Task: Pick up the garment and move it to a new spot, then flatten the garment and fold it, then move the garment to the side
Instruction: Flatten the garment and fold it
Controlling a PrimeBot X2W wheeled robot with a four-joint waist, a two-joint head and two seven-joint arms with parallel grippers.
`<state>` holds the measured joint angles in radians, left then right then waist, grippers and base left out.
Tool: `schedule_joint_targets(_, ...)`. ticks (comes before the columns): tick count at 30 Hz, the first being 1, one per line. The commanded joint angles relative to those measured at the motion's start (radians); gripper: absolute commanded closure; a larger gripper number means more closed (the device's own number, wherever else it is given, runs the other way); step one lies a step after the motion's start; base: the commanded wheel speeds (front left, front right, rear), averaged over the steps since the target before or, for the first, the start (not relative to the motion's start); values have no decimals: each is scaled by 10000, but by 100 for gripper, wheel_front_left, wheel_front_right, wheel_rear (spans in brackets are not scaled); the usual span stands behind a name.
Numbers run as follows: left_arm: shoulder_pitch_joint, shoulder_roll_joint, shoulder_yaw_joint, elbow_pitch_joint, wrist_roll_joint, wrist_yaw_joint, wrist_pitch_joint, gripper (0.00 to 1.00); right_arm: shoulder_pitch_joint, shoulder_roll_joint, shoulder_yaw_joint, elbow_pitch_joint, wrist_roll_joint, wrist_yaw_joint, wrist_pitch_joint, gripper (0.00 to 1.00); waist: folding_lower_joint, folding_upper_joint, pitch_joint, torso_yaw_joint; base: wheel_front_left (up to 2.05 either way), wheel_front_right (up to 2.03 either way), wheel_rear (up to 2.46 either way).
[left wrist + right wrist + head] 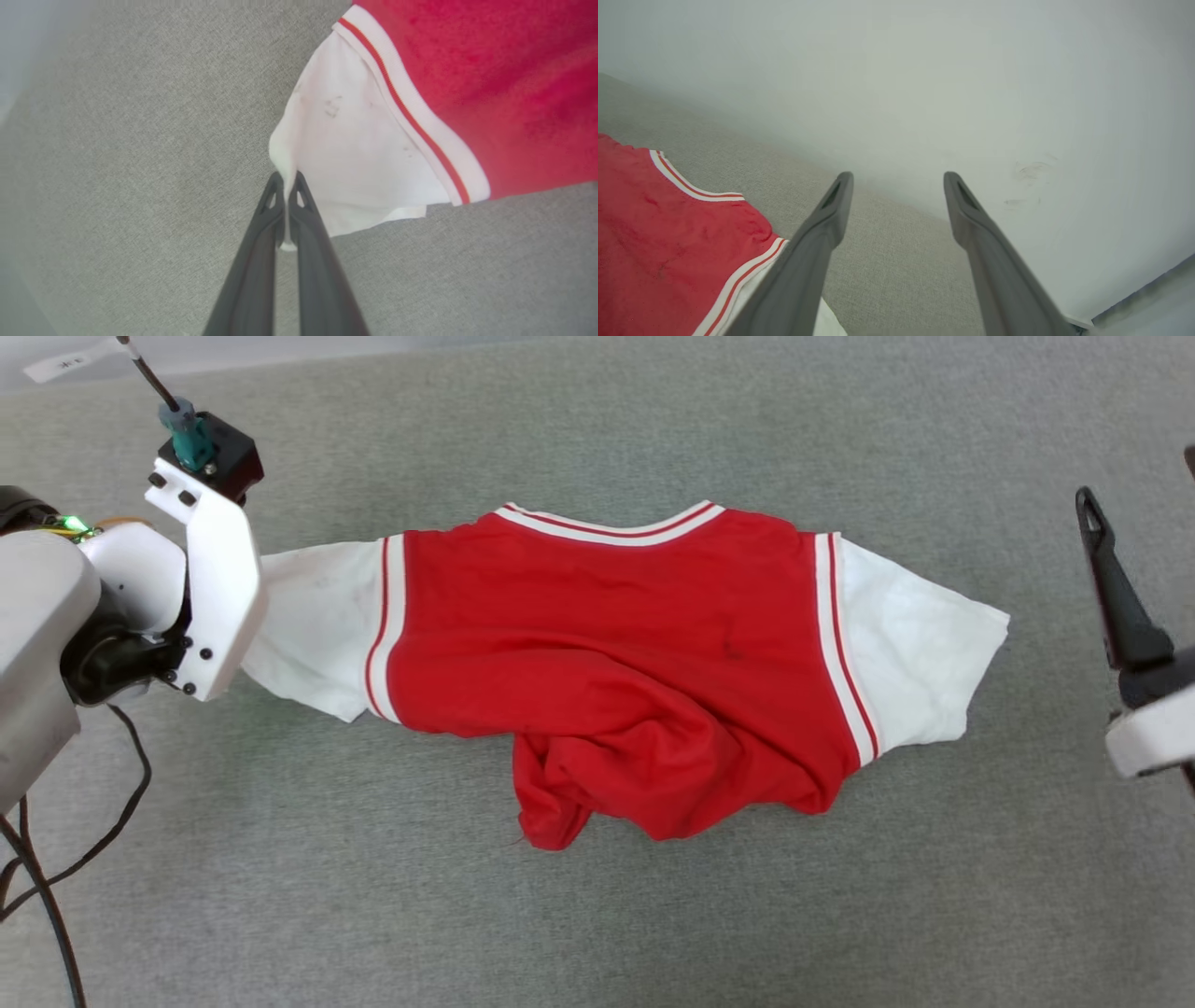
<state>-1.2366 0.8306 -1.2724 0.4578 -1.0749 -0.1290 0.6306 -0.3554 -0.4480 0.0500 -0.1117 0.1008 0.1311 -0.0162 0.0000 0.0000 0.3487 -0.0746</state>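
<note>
**While the left gripper pinches a sleeve, the shirt lies on the grey surface**

Its two dark fingers are pressed together on the edge of this white sleeve, and a bit of white cloth shows between them. The sleeve is at the robot's left end of the red shirt. The shirt lies across the middle of the surface, collar on the far side, lower hem bunched up. The right gripper holds its fingers wide apart with nothing between them, near the other sleeve, facing a pale wall.
</note>
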Motion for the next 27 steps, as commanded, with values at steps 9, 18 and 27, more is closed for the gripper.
schedule_joint_targets(9, -276, -34, -47, -893, 428, -2, -516, 100, -2054, -2873, 2295, 545, 3899, -6, 5832, 0, 0, 0, 162, 394, 0, 0, 0)
schedule_joint_targets(18, -795, -218, -55, -1312, 710, -1, -859, 100, -3591, -3530, 3186, 1886, 6295, -5, 9477, 0, 0, 0, 885, 847, 0, 0, 0)
schedule_joint_targets(27, -1121, -384, -67, -1577, 939, -3, -1060, 100, -3528, -2635, 3852, 3168, 6528, -5, 9491, 0, 0, 0, 1656, 1192, 0, 0, 0)
